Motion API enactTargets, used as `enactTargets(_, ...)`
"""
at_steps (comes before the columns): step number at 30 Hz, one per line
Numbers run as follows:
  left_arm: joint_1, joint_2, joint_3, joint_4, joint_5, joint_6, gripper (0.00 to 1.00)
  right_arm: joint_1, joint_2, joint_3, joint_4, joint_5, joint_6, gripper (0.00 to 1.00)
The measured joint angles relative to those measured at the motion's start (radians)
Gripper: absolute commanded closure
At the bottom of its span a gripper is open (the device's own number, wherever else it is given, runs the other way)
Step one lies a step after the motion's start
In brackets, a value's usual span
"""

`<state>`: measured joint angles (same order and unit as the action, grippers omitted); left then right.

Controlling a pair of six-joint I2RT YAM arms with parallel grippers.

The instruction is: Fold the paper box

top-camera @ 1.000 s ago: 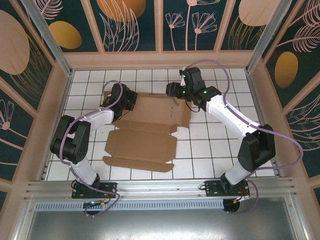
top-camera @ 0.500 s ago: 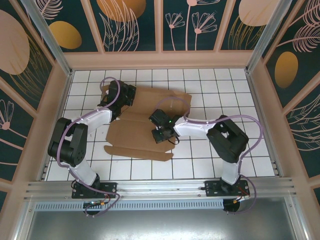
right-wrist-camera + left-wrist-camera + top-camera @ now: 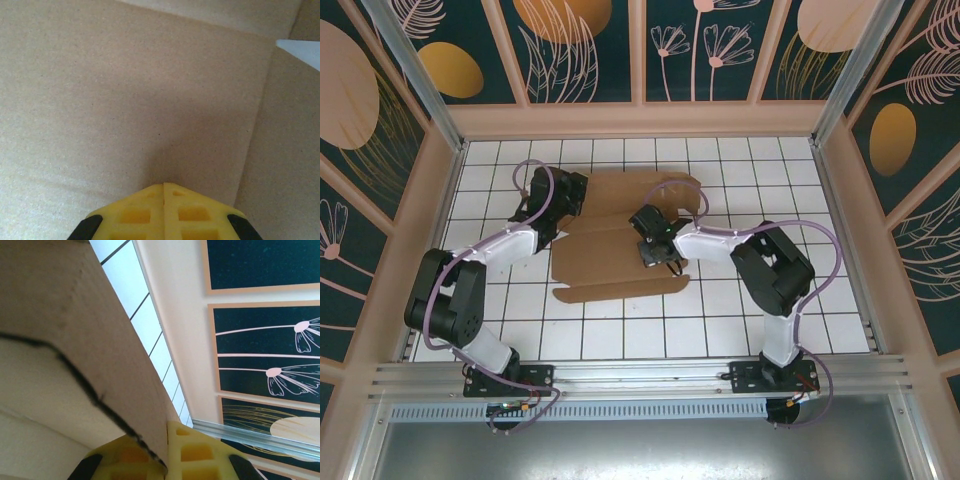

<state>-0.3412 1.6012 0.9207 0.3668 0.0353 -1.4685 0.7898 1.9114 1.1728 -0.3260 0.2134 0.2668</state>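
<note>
Brown paper box point(image 3: 605, 270) clamped in left gripper point(image 3: 166, 442) jaws; right gripper point(image 3: 163, 192) jaws closed.

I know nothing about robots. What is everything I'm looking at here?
box: one, brown cardboard with flaps, mid-table
table: one, white tiles, under the box
walls: three, dark teal with flower prints, around the table
rail: one, silver, near edge
arms: two, white and black with purple cables, one at each side of the box
left claw: one, yellow, shut on the box's edge
right claw: one, yellow, shut, tips against the box's face
</note>
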Motion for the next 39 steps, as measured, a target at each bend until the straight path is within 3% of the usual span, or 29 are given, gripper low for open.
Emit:
enactTargets(11, -0.054, 0.0, -0.013, 0.023, -0.047, 0.0, 1.0, -0.014, 0.011, -0.013, 0.073, 0.023, -0.059, 0.83)
enactTargets(17, -0.071, 0.0, -0.045, 0.058, -0.07, -0.004, 1.0, -0.03, -0.029, -0.056, 0.107, 0.009, -0.091, 0.64)
enactTargets(22, -0.071, 0.003, -0.045, 0.067, -0.074, -0.008, 1.0, -0.043, -0.135, -0.056, 0.084, -0.077, -0.128, 0.47)
enactTargets(25, -0.071, 0.012, -0.029, 0.055, -0.081, -0.011, 1.0, -0.072, -0.228, 0.007, 0.047, -0.156, -0.116, 0.36)
enactTargets(29, -0.071, 0.021, -0.01, 0.04, -0.089, -0.011, 1.0, -0.181, -0.303, 0.159, 0.018, -0.239, -0.038, 0.24)
enactTargets(33, -0.071, 0.034, 0.005, 0.037, -0.093, -0.011, 1.0, -0.289, -0.301, 0.285, -0.023, -0.29, 0.064, 0.23)
enactTargets(39, -0.071, 0.055, 0.025, 0.037, -0.097, -0.011, 1.0, -0.335, -0.184, 0.401, -0.106, -0.328, 0.184, 0.26)
